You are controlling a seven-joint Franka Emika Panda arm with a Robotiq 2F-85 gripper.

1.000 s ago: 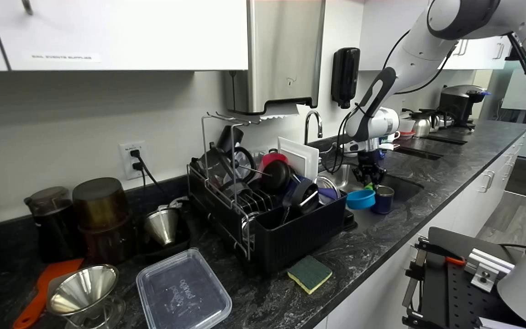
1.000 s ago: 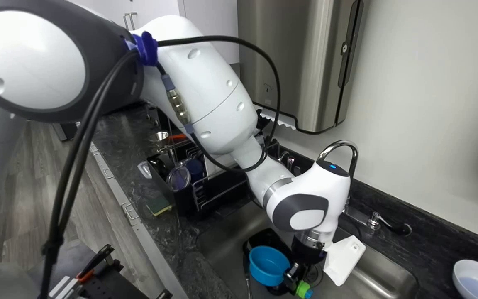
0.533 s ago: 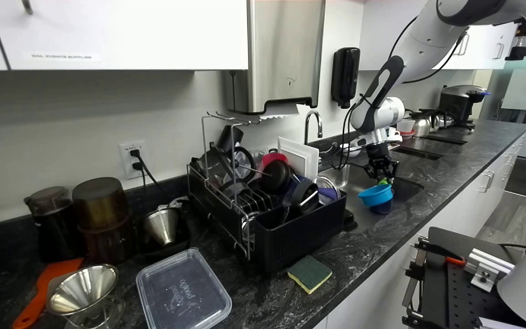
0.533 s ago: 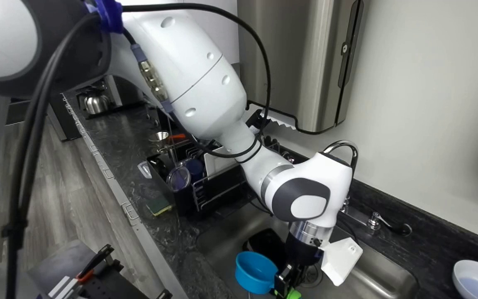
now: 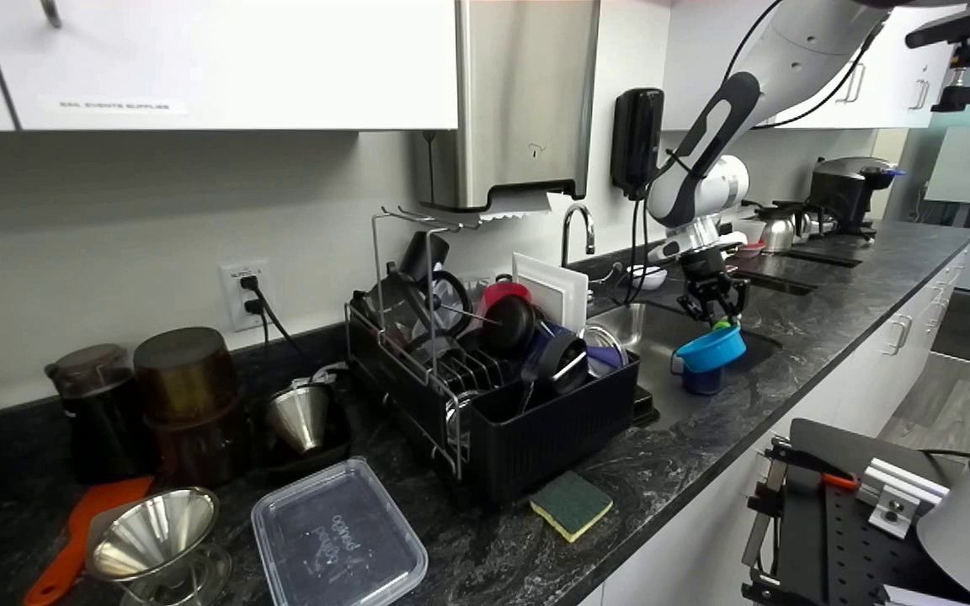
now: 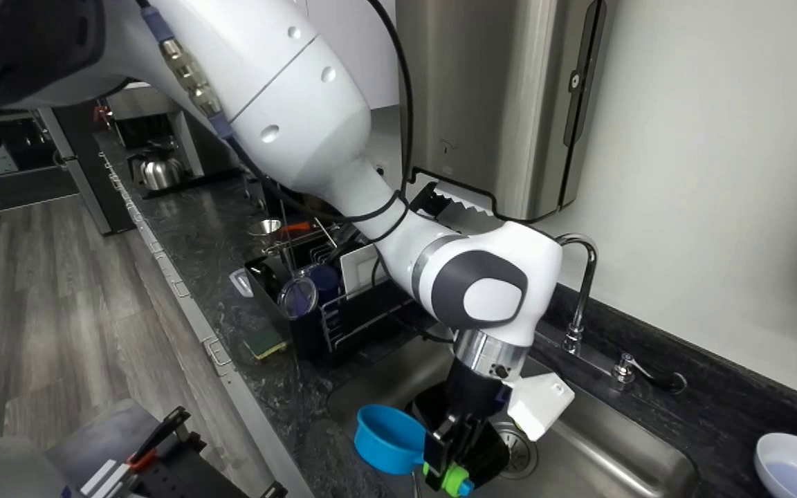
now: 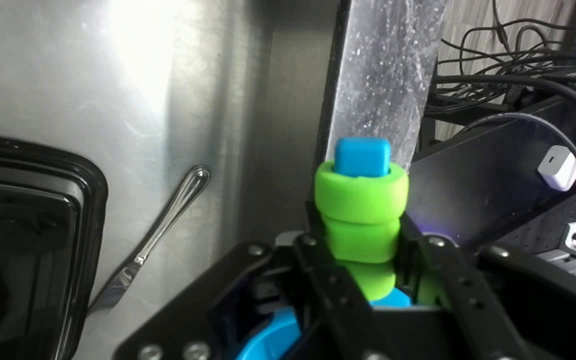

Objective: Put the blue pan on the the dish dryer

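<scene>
Over the sink [image 6: 609,477], the gripper [image 7: 362,235] pinches the blue pan [image 6: 388,446] by its green-wrapped handle [image 7: 362,192], right of the dish dryer [image 5: 552,438]; a sponge [image 5: 571,505] lies on the tabletop [image 5: 653,471] near the dryer.

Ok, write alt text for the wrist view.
A gripper holds the green-sleeved handle of a blue pan, its body mostly hidden at the bottom. At left, a metal utensil and black container lie in a steel sink; at right, a counter edge and cables.
</scene>
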